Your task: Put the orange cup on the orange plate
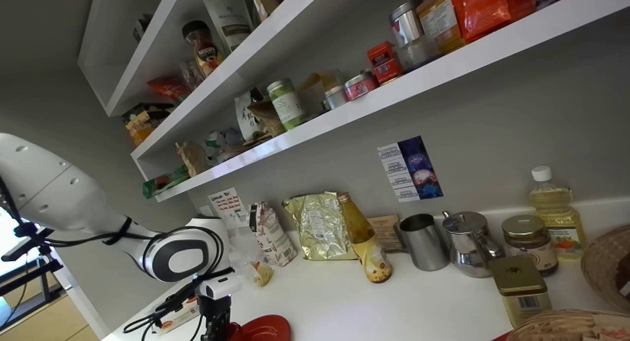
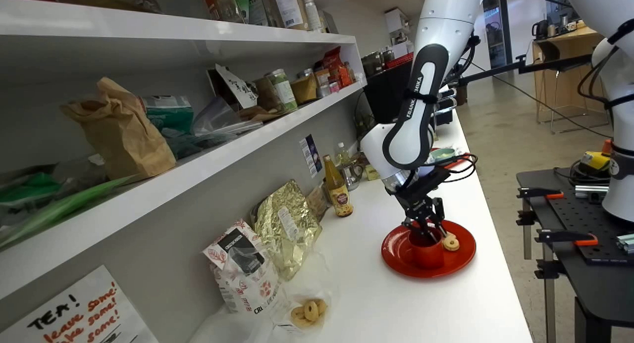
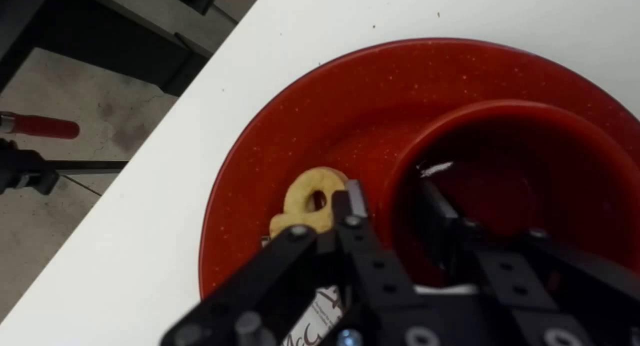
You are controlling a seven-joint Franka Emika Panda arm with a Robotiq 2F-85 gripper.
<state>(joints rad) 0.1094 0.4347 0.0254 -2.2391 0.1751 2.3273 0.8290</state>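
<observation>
White surface [image 2: 421, 313] against a grey wall [image 1: 492, 129], bottle [image 2: 338, 189] standing well apart from the hand [image 3: 395, 196]. Hand spread, one finger inside the orange cup [image 2: 427, 256], one outside; I see gaps either side of the rim. Cup upright under the hand, on the orange plate [image 2: 396, 249]. Pale biscuit-like rings [image 3: 297, 193] lie on it, just beside the outer finger.

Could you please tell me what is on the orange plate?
The orange cup and some ring-shaped biscuits rest on the orange plate. The plate's surface beneath the cup is covered and cannot be seen.
</observation>
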